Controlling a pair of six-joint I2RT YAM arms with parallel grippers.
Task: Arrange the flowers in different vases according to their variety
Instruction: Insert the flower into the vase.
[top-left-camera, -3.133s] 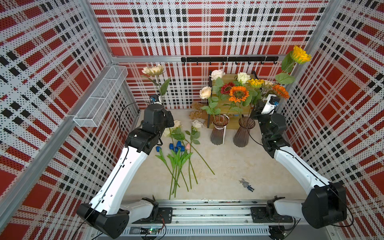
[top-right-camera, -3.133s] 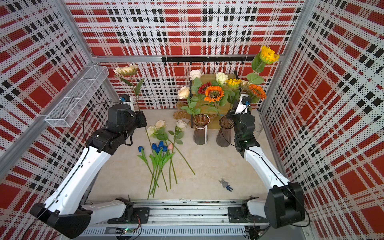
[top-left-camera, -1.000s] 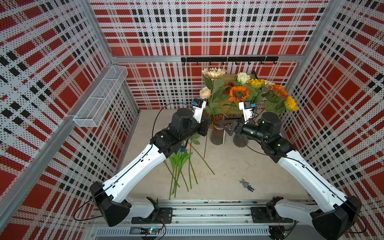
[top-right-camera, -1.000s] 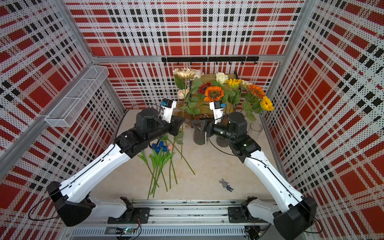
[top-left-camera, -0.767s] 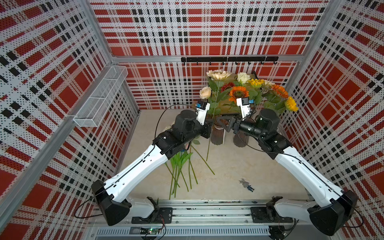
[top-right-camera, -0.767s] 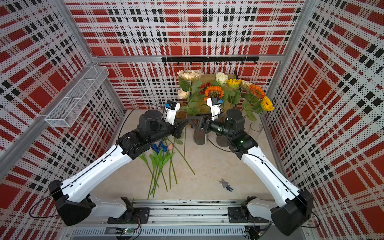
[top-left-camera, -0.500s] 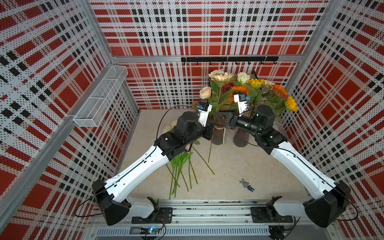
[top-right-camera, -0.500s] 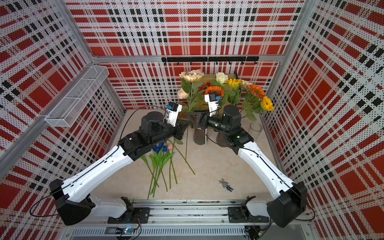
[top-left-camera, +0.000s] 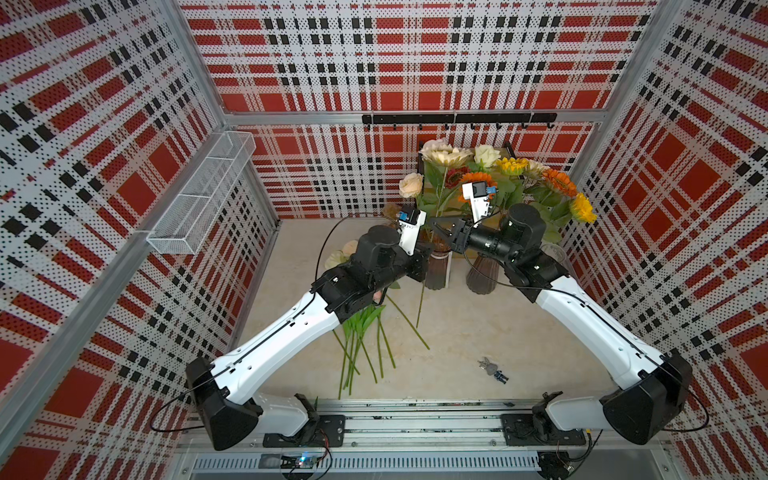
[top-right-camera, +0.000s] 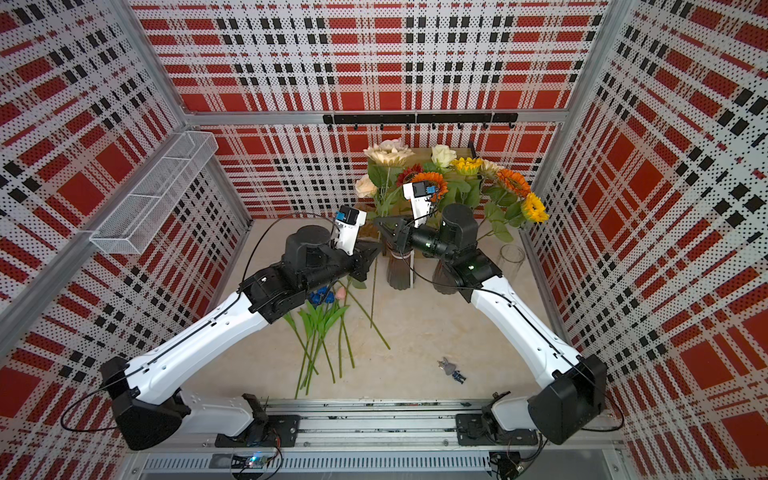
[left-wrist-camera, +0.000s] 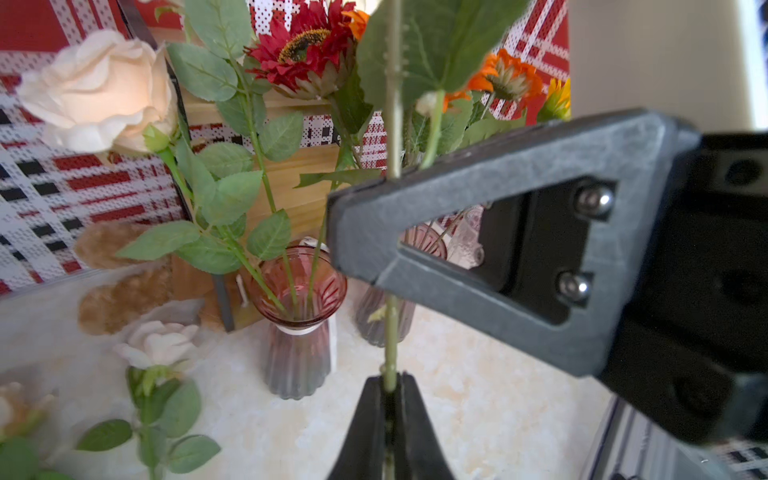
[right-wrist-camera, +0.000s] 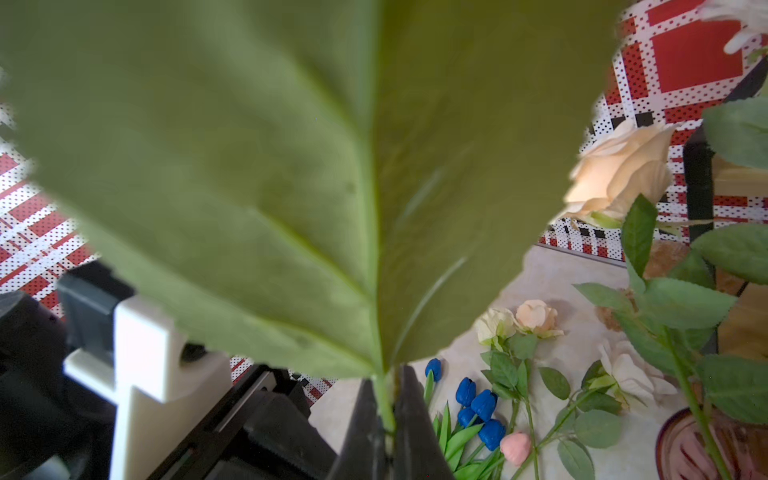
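1. Left arm (top-left-camera: 282, 336) and right arm (top-left-camera: 594, 328): white shells, black joints.
2. Thin black cables (top-left-camera: 353, 216) loop alongside.
3. White camera blocks (top-left-camera: 473, 199) at wrists.
4. Right gripper (top-left-camera: 442, 235): dark grey, triangular, two silver screws (left-wrist-camera: 594, 202).

Red-plaid perforated walls (top-left-camera: 104, 124), pale marbled floor (top-left-camera: 498, 328) — white wire basket (top-left-camera: 199, 195), black hook rail (top-left-camera: 457, 118)

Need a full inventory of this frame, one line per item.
cream sunflower: 1, held upright, centre back
ribbed vases: 2, purple-brown, back of table
clear vase: 1, right side
vase roses: about 3, cream-white, one ribbed vase
loose roses: 3, cream-white, on table
other sunflowers: about 6, mixed colours, second ribbed vase
blue tulips: about 5, on table
pink tulip: 1, beside them
small toy: 1, table front
wire basket: 1, white, left wall
left gripper: jaws on that sunflower's stem, lower
right gripper: jaws shut on it, higher
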